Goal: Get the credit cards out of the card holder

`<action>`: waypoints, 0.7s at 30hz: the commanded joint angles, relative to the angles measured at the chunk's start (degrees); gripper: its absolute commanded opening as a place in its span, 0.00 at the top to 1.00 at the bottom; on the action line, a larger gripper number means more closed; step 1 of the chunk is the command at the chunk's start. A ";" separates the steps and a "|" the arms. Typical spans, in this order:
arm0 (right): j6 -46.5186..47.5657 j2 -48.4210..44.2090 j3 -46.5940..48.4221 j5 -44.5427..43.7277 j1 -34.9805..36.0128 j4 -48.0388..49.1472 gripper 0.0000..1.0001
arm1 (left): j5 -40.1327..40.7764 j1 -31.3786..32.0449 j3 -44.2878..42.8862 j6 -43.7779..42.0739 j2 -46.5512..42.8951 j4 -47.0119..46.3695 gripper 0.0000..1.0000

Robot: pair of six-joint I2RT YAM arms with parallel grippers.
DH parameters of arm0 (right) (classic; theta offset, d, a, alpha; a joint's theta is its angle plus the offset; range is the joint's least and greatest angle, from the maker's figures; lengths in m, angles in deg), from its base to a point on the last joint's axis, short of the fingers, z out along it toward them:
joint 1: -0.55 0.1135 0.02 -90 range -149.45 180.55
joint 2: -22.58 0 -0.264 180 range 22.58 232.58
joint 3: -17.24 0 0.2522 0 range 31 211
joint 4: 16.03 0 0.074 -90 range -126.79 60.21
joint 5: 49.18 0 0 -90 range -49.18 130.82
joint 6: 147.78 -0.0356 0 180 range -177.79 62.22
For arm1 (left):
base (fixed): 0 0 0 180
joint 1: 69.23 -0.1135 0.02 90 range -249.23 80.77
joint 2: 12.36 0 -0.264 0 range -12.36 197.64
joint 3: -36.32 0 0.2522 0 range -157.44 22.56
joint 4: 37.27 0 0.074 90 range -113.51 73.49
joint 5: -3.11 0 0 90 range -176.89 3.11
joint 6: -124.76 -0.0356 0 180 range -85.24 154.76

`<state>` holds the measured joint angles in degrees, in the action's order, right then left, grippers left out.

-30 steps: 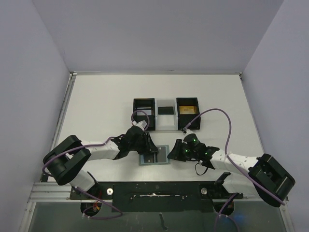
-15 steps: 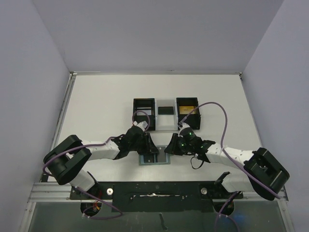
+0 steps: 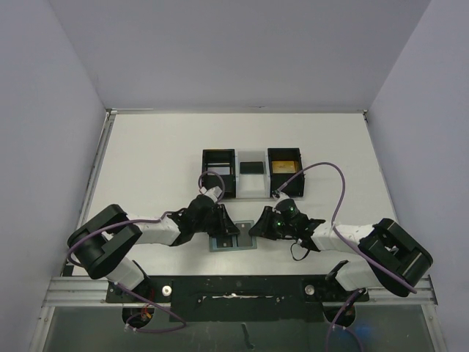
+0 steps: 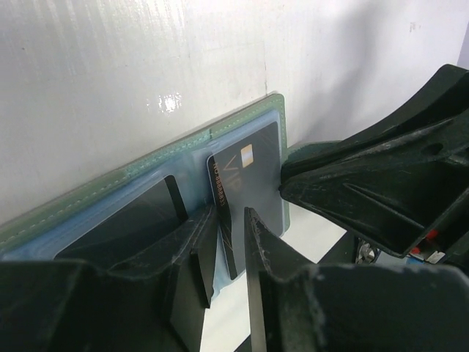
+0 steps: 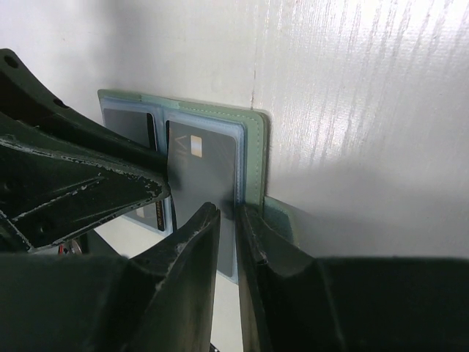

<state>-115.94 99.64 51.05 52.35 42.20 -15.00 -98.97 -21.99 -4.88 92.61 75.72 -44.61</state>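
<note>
Directly between both claws lies the open card holder (image 3: 234, 240), a dark credit card (image 4: 253, 172) in its pocket; the left claw (image 4: 231, 216) is closing on that card's edge, the right claw (image 5: 227, 213) is narrowed over the pocket rim, grip unclear. Beyond them a black box (image 3: 285, 151) holds a gold card (image 3: 284, 168).

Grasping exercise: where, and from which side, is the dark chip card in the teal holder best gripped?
Likely the long left edge of the dark chip card, from the left gripper: it lies flat in its pocket, that side facing the fingers.
</note>
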 commanded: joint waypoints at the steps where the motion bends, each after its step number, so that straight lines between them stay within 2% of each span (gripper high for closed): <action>1: 0.11 1.28 -1.61 -0.59 0.67 -2.12 0.82 | -0.23 0.39 0.68 1.04 -1.13 -3.51 0.81; 3: 0.26 0.88 -1.52 -0.80 0.71 -2.47 0.82 | -0.10 0.32 0.56 1.04 -1.63 -3.54 0.82; 12: 1.02 0.38 -0.19 -0.27 0.80 -3.51 0.82 | -2.05 0.27 1.37 3.35 -2.07 -9.57 1.00; 21: 0.97 -0.87 -0.34 -1.03 0.80 -4.78 0.82 | -1.19 -0.38 2.77 3.23 -4.83 -8.88 1.00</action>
<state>-115.80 99.24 50.99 52.15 42.22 -15.44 -98.47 -22.16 -1.93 95.51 73.97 -48.20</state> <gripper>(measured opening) 0.179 0.009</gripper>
